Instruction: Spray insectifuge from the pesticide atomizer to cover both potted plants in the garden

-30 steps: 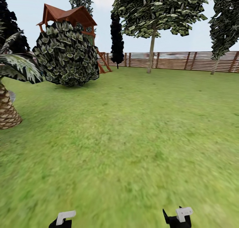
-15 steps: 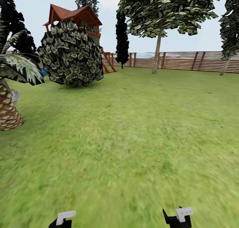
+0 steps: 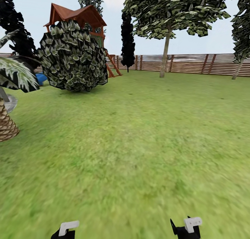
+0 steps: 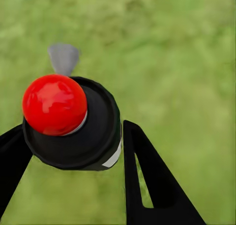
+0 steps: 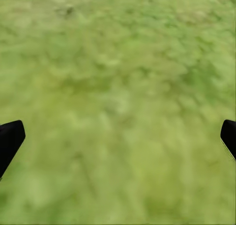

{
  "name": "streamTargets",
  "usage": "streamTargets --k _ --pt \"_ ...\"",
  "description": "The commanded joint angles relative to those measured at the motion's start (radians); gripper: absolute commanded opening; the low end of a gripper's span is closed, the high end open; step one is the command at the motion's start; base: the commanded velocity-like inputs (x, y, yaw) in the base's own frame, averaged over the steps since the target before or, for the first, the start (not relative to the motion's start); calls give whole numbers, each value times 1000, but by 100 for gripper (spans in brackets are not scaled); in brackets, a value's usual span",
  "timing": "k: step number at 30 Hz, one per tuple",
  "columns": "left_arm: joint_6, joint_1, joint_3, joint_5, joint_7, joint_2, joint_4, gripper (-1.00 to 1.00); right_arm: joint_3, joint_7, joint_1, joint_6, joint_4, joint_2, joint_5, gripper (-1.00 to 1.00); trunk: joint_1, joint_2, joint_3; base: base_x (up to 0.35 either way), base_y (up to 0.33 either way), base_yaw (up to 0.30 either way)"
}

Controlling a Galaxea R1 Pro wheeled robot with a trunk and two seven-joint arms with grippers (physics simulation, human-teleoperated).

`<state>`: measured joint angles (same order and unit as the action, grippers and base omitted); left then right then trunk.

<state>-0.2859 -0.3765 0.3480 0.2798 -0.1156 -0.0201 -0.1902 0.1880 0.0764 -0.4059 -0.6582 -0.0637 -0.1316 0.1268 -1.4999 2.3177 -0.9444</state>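
In the left wrist view my left gripper (image 4: pixel 73 129) is shut on the pesticide atomizer (image 4: pixel 73 131). I see it from above: a dark round body with a red knob and a grey nozzle, held over grass between the black fingers (image 4: pixel 147 181). My right gripper (image 5: pixel 120 134) is open, its two black fingertips far apart with only lawn between them. The ends of the left arm (image 3: pixel 67 228) and right arm (image 3: pixel 187 228) show at the bottom edge of the head view. The potted plants are out of view. The garden lawn (image 3: pixel 139 138) spreads ahead.
A big round shrub (image 3: pixel 73 58) stands at the far left with a red-roofed playhouse (image 3: pixel 78 16) behind it. A scaly palm trunk (image 3: pixel 6 122) is close at the left edge. A tree (image 3: pixel 166 54) and a brown slatted fence (image 3: pixel 194 63) close off the back.
The whole head view has shifted, so the camera has moved; the palm now sits further toward the left edge. Both arms hold the same pose.
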Motion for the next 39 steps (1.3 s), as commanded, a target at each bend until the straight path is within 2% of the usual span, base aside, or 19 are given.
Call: streamTargets --k 1,39 --pt "-4 -1 5 10 -4 0 1 -100 4 8 -1 -3 1 0 11 100 0 0 -1 340 0 0" --pt "-4 -1 5 11 -4 0 1 -100 4 8 -1 -3 1 1 11 100 0 0 -1 340 0 0"
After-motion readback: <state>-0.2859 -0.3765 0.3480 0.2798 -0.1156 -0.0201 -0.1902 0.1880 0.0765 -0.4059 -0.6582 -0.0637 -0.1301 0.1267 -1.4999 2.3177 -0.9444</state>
